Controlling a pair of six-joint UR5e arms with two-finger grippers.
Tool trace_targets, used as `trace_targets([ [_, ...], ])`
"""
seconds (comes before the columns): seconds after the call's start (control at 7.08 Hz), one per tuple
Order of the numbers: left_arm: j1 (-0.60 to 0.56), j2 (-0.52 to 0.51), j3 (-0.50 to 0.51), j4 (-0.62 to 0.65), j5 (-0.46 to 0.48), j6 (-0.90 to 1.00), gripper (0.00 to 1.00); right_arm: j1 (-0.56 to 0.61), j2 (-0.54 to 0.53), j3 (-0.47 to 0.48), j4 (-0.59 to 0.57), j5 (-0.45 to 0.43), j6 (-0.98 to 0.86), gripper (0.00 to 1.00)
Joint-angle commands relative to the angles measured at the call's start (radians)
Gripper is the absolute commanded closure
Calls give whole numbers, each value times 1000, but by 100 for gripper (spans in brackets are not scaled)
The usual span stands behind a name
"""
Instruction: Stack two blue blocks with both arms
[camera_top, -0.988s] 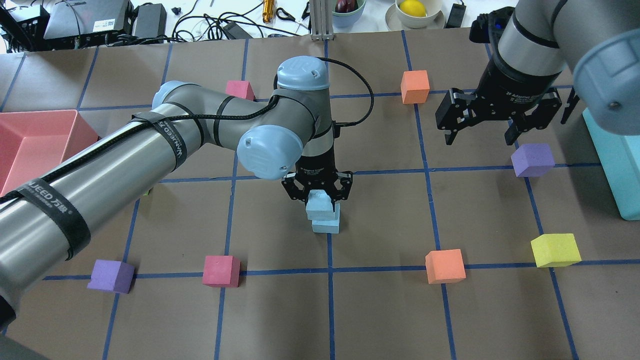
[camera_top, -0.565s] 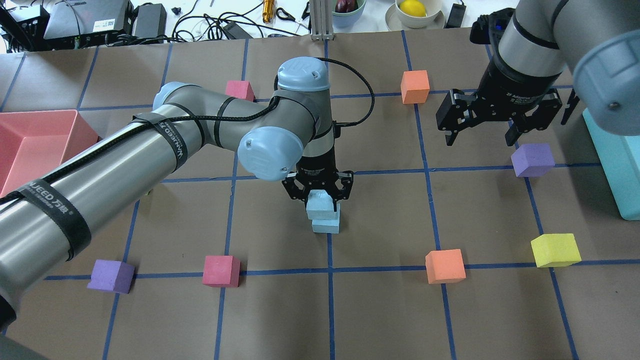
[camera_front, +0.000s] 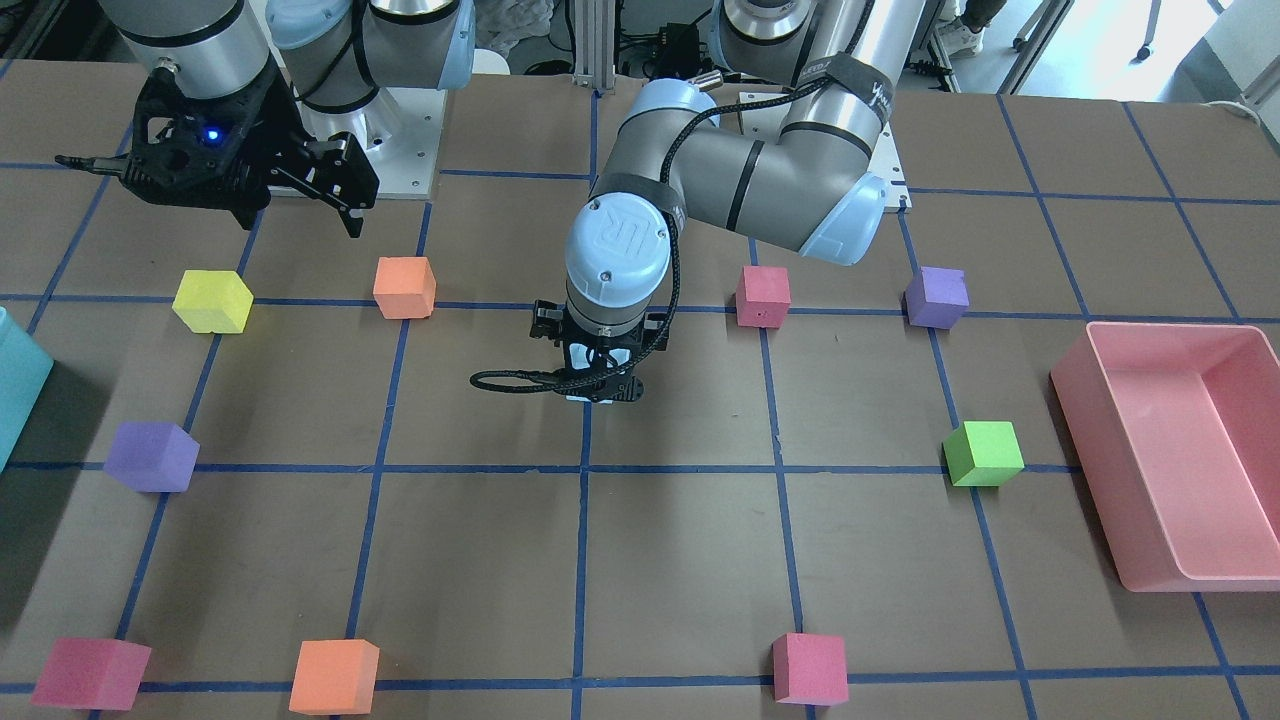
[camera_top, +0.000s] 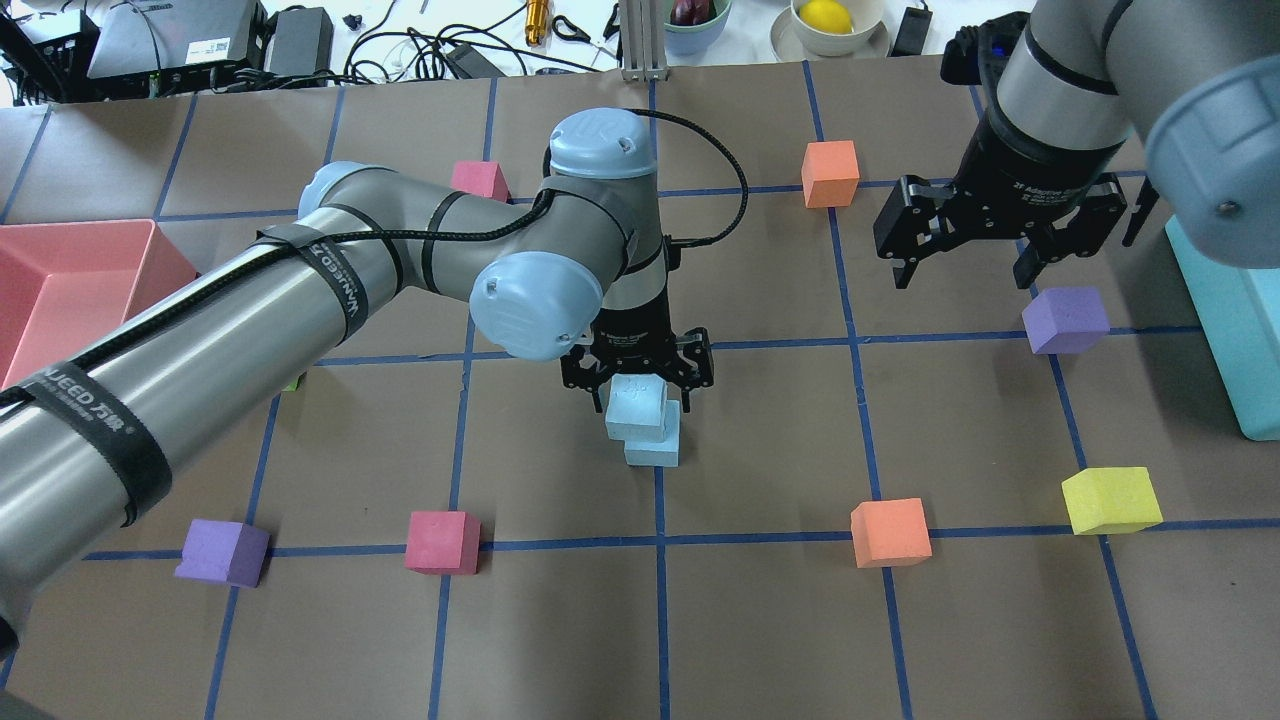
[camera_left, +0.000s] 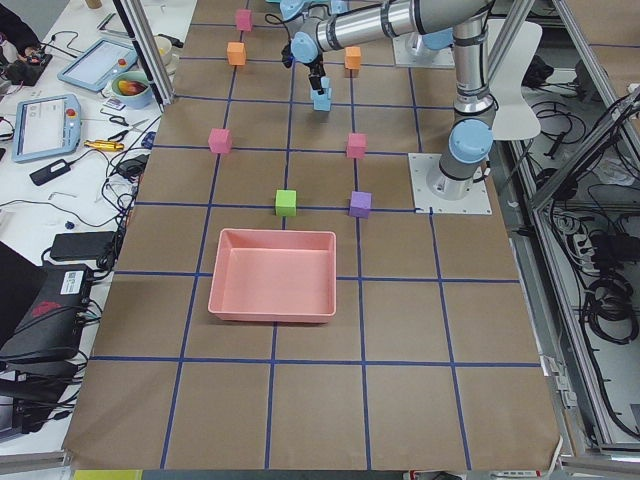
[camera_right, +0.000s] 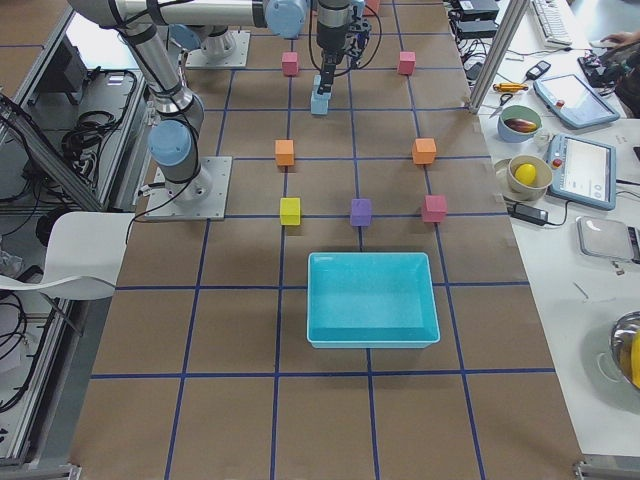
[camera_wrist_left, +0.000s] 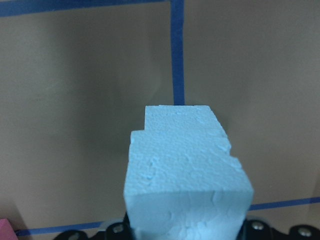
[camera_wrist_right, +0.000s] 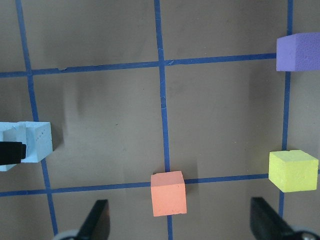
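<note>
Left gripper (camera_top: 638, 385): jaws look parted, flanking the top blue block (camera_top: 633, 408), apparently not pinching it.
Top blue block: directly beneath its palm, resting skewed on the lower blue block (camera_top: 655, 452).
Right gripper (camera_top: 960, 275): spread wide, empty, well apart.
Next move: probably a straight lift clear.

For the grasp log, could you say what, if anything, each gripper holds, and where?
Apparently nothing: the left gripper stands open around the upper blue block, which rests on the lower blue block; the right gripper is open, empty.
</note>
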Motion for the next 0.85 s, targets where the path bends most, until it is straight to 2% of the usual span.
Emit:
trace_targets([
  [0.0, 20, 64, 67, -13, -15, 1, 0, 0, 1, 5, 0, -14, 5, 0],
  [0.14, 59, 94, 137, -77, -7, 1, 0, 0, -3, 5, 0, -18, -4, 0],
  [0.42, 198, 150, 345, -298, 40, 59, 0, 0, -3, 5, 0, -11, -3, 0],
  [0.56, 256, 167, 396, -361, 43, 108, 0, 0, -6, 2, 2, -14, -3, 0],
  [0.71, 316, 182, 400, -345, 59, 157, 0, 0, -9, 5, 2, -12, -3, 0],
])
